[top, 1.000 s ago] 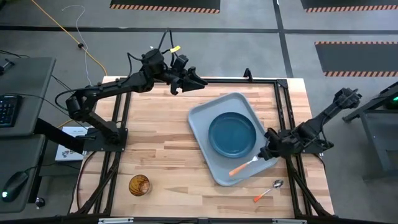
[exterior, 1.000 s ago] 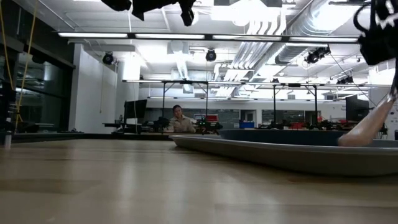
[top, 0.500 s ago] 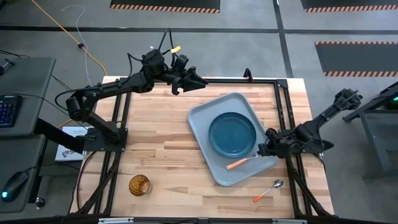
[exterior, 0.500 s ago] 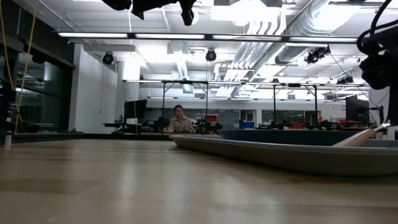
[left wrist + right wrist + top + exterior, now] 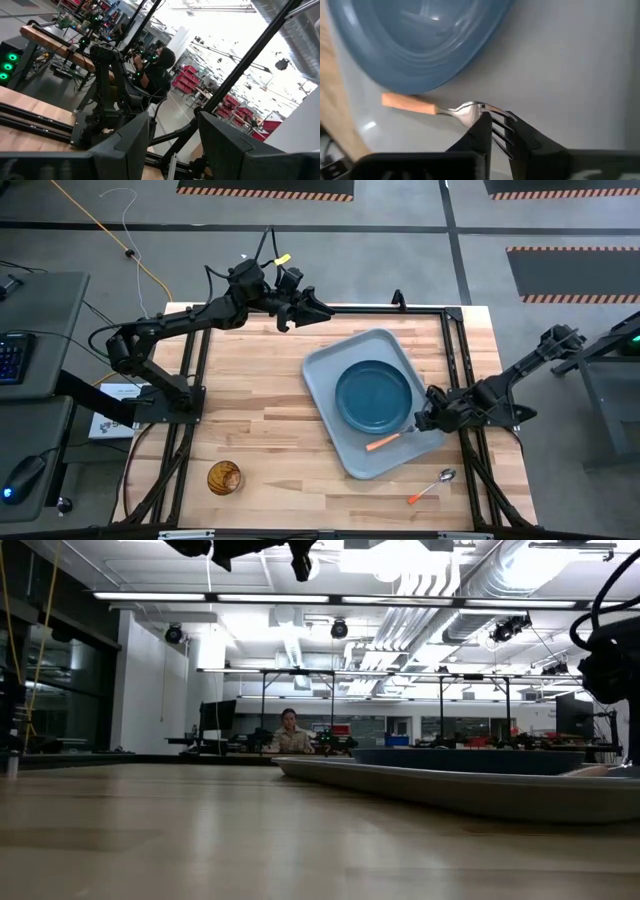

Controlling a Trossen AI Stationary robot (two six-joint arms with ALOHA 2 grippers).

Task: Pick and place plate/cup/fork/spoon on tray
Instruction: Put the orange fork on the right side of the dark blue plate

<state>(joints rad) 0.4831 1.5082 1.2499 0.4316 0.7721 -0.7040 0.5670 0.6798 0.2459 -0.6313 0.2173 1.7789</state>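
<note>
Right gripper (image 5: 497, 131) is low over the tray (image 5: 325, 365), fingers pinched on the fork (image 5: 465, 111) at its tines; grip looks still closed, though it may be loosening. Fork lies flat on the tray just beside the plate (image 5: 373, 396), orange handle pointing away from the gripper. Plate sits centred in the tray. Spoon (image 5: 432, 485) is on the table near the tray's corner, cup (image 5: 223, 477) well apart at the near left. Left gripper (image 5: 300, 310) waits raised over the far table edge, fingers apart.

Fork is light, stiff and thin, with slick metal; better held at the neck or handle. Spoon likely handles the same, lying flat. No readable labels or writing.
</note>
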